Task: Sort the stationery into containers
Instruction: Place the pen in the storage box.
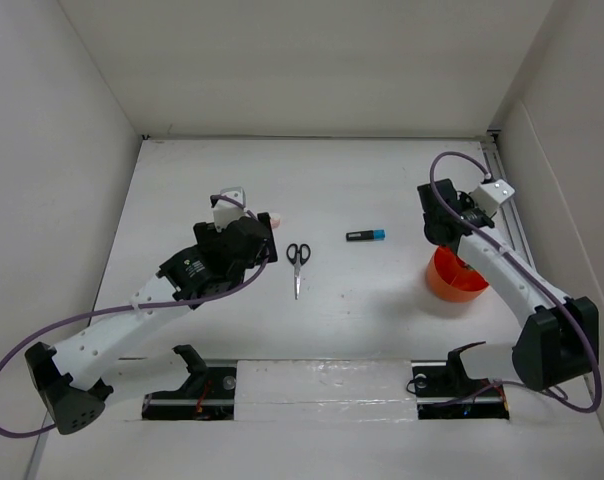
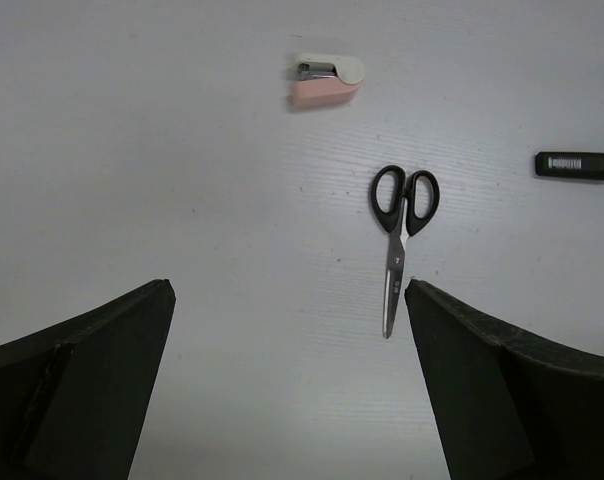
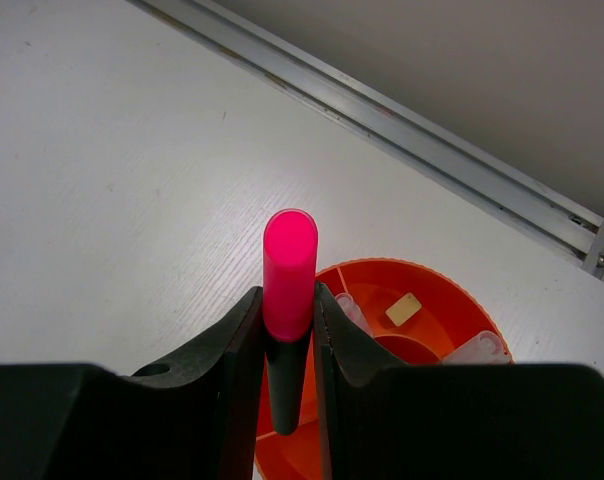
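My right gripper (image 3: pixel 288 310) is shut on a black marker with a pink cap (image 3: pixel 288 270), held above the orange tub (image 3: pixel 442 285). The tub (image 1: pixel 452 278) holds a small yellow eraser (image 3: pixel 403 309) and clear pen ends (image 3: pixel 479 348). Black-handled scissors (image 1: pixel 297 262) lie mid-table, blades toward me. A black marker with a blue cap (image 1: pixel 366 236) lies to their right. A pink-white stapler (image 2: pixel 325 82) sits beyond the scissors (image 2: pixel 400 225) in the left wrist view. My left gripper (image 2: pixel 287 295) hangs open above the table, left of the scissors' blade tip.
A metal rail (image 3: pixel 402 130) runs along the table's right edge behind the tub. White walls enclose the table on three sides. The blue-capped marker (image 2: pixel 578 164) shows at the right edge of the left wrist view.
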Tool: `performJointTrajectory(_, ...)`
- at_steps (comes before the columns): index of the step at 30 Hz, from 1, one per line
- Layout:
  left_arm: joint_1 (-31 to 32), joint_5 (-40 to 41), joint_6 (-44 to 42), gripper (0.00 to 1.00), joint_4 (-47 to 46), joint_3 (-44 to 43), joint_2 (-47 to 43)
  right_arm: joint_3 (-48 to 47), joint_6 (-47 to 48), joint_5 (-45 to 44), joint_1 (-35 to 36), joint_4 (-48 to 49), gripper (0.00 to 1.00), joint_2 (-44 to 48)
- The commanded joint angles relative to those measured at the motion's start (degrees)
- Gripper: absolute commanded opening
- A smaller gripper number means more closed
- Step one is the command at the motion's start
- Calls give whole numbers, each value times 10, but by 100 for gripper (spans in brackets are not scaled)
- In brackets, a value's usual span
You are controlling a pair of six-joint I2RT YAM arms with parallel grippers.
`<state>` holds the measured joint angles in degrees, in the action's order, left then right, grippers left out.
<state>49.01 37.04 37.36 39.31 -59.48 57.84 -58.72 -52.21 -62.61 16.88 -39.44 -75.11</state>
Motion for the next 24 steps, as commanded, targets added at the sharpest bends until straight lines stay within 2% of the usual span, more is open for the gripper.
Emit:
performJointTrajectory(1, 0, -3, -6, 100, -7, 5, -12, 3, -11, -22, -4, -4, 0, -7)
performJointTrajectory(8, 0, -3, -12, 100, -12, 5, -12, -8, -40, -27, -4, -28, 0, -42)
performJointTrajectory(24, 0, -3, -12, 100, -13, 5, -18, -13, -34, -23, -15, -23, 1, -71)
